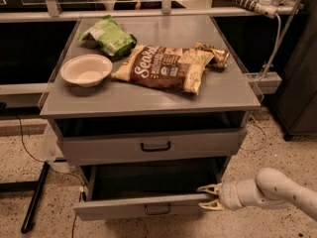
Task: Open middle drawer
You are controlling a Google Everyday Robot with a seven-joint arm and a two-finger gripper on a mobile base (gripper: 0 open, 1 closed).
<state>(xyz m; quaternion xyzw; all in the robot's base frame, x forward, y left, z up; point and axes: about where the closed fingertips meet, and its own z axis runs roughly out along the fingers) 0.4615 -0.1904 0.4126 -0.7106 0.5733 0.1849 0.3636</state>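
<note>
Now, where is the middle drawer (124, 209)? — Student
Low and near, standing partly out beneath the top drawer (208, 144). The gripper (207, 197) sits at its right end, fingers partly open, perhaps astride the front; contact unclear. — Legend
Handling? — Student
Likely stiff, light, free-sliding; take the handle (158, 209). Grey top (148, 103) bears bowl (86, 69), chip bag (163, 68); speckled floor (277, 157). — Legend
</note>
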